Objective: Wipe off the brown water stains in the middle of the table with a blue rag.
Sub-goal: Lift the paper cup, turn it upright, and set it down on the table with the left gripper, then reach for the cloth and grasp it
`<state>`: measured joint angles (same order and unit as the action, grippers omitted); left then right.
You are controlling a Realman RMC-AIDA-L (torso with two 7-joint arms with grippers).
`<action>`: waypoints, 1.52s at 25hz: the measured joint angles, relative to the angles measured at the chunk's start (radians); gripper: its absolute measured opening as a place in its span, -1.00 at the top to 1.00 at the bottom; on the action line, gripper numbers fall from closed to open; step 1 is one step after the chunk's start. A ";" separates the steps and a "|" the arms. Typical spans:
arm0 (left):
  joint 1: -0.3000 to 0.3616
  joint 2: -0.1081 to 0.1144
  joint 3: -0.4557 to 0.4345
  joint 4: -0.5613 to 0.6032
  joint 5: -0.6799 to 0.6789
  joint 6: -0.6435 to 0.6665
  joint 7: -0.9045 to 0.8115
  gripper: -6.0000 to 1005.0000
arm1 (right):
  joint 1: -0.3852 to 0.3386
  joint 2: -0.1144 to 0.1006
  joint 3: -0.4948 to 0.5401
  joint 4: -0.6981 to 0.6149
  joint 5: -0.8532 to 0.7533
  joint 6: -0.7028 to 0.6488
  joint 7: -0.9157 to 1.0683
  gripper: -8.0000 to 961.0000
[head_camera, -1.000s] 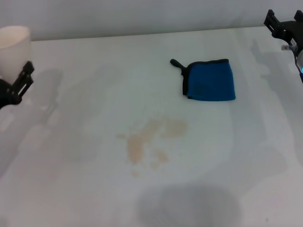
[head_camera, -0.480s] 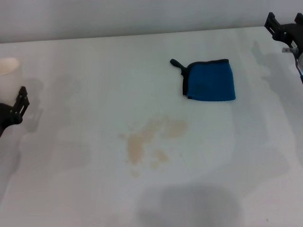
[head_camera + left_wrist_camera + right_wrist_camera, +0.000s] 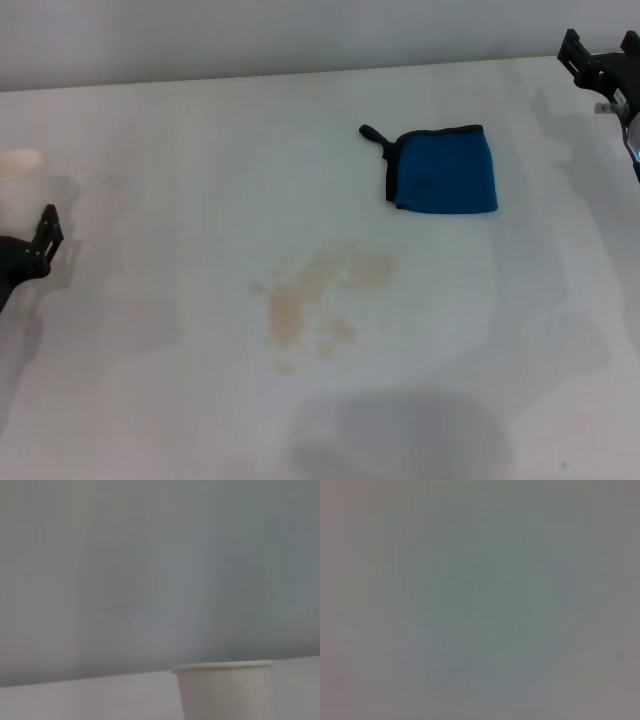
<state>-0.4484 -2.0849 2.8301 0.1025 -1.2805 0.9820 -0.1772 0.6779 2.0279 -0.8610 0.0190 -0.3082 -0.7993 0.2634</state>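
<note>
Here the left gripper (image 3: 40, 240) and right gripper (image 3: 600, 62) are cut off at the edges; their fingers can be made out. The soft bright blue rag (image 3: 444, 170) lies flat on the smooth white table (image 3: 180, 180), behind the pale tan blotchy stains (image 3: 318, 295). A white paper cup (image 3: 226, 690) is held in the left gripper, far left.

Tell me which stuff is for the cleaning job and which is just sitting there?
For the job:
bright blue cloth rag with black edging
pale brown water stains
plain white smooth table

Held in the left gripper:
white paper cup, at the left edge
</note>
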 joint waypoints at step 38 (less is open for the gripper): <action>0.060 -0.001 0.000 0.124 -0.059 -0.029 0.108 -0.78 | -0.008 0.000 -0.006 0.004 -0.002 0.000 0.000 -0.64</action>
<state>-0.3887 -2.0864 2.8301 0.2262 -1.3392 0.9526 -0.0692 0.6697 2.0279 -0.8672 0.0231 -0.3099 -0.7995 0.2638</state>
